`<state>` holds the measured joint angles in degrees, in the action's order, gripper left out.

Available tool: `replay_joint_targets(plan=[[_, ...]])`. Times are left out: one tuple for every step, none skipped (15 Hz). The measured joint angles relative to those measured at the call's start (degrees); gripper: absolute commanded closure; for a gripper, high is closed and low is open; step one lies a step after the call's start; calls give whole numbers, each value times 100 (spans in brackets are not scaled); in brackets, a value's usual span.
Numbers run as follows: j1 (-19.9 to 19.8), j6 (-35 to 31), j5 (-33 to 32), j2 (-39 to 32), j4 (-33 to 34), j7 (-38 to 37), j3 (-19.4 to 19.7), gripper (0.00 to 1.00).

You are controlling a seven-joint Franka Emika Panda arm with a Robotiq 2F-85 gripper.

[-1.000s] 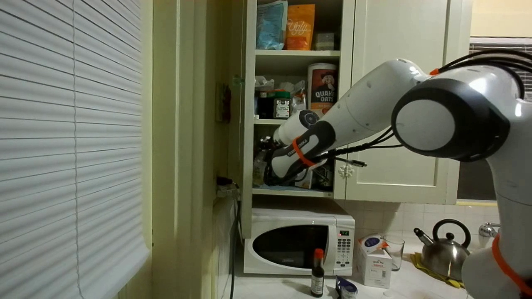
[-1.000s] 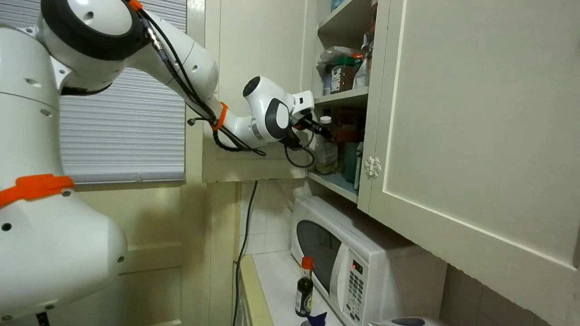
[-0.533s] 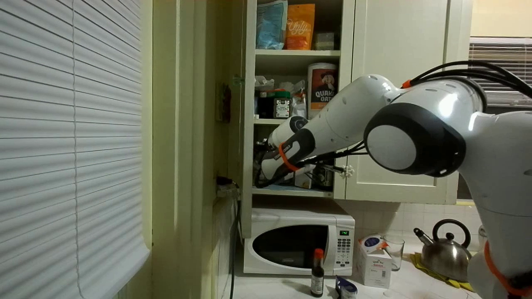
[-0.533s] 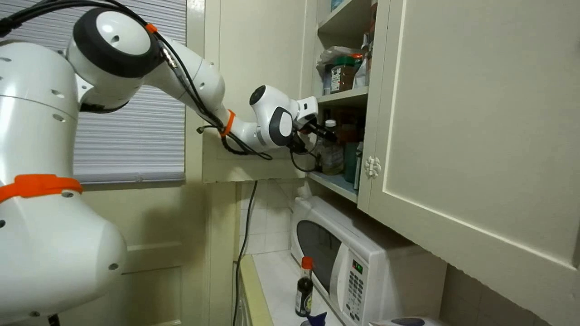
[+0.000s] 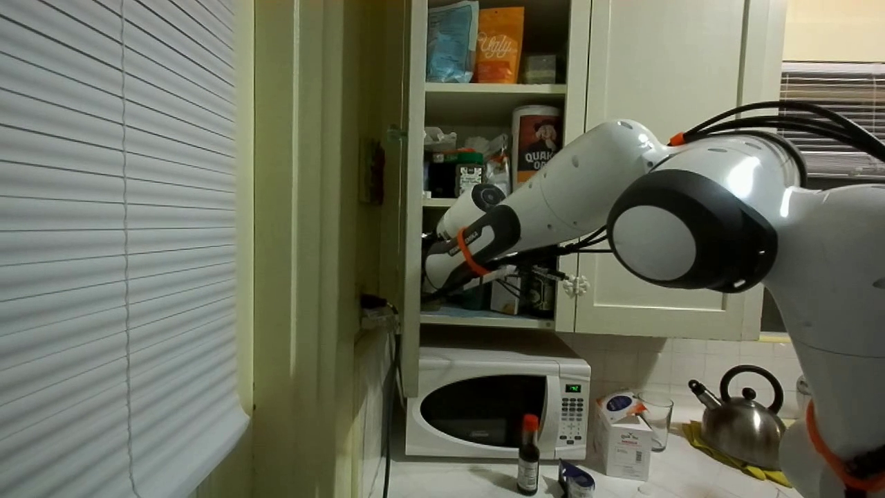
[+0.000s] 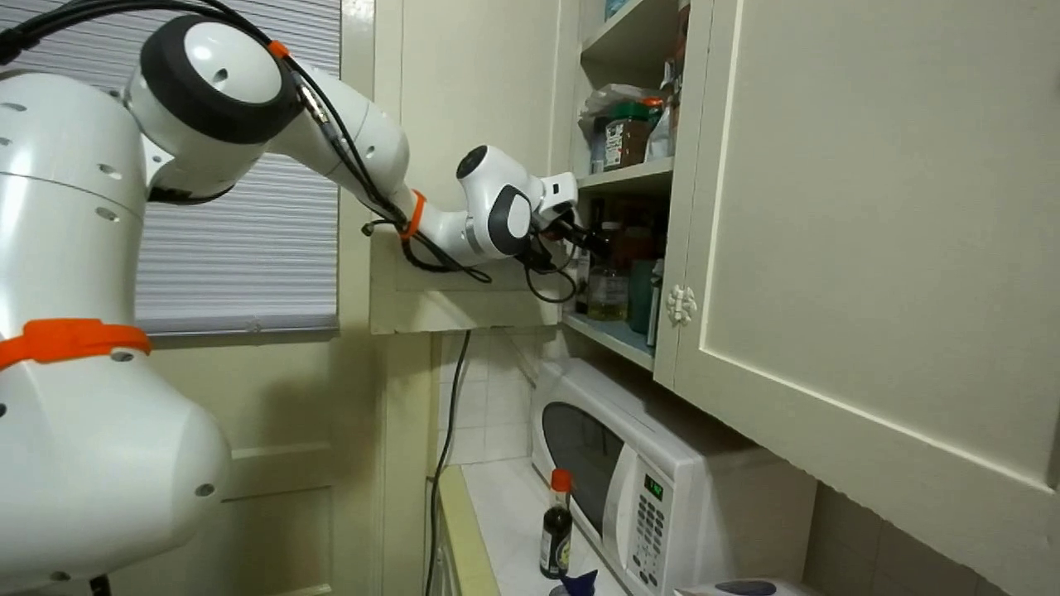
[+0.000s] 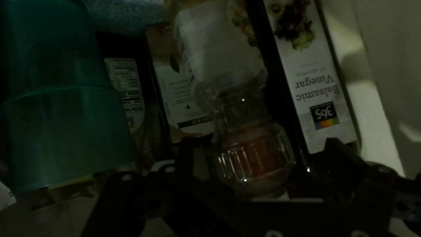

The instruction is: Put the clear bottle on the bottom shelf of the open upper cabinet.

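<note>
The clear bottle (image 7: 217,49), with a pale label and ribbed neck, shows in the dark wrist view. In an exterior view the bottle (image 6: 609,294) stands upright on the bottom shelf (image 6: 617,338) of the open upper cabinet (image 5: 494,88). My gripper (image 7: 261,148) is open, its fingers (image 7: 338,153) on both sides of the bottle's top, with dark gaps between them and the glass. An exterior view has the gripper (image 6: 590,240) near the bottle's cap, under the middle shelf. My arm hides the bottle in the remaining exterior view.
A balsamic vinegar box (image 7: 306,79) stands close beside the bottle, by the cabinet's side wall. A teal container (image 7: 65,138) is on the opposite side. The open cabinet door (image 6: 472,281) lies beside my wrist. Below are the microwave (image 5: 484,408) and a dark red-capped bottle (image 5: 528,460).
The arm has carried the bottle deeper into the cabinet and lower, then risen slightly while the bottle stays standing on the shelf. The gripper has let go of it.
</note>
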<state>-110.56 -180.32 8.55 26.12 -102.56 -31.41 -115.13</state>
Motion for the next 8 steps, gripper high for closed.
replay_joint_targets(plan=[[159,296,67,-12,27,126,155,0],[405,656,109,-16,36,222,414,0],[724,1072,113,-13,33,282,763,0],[1088,1523,113,-11,25,342,1169,0],[1456,1956,110,-14,11,393,1573,0],[1823,2354,97,-14,-12,457,1976,0],[2192,2716,73,-15,-52,528,2382,0],[2568,3053,34,-16,-114,619,2793,0]])
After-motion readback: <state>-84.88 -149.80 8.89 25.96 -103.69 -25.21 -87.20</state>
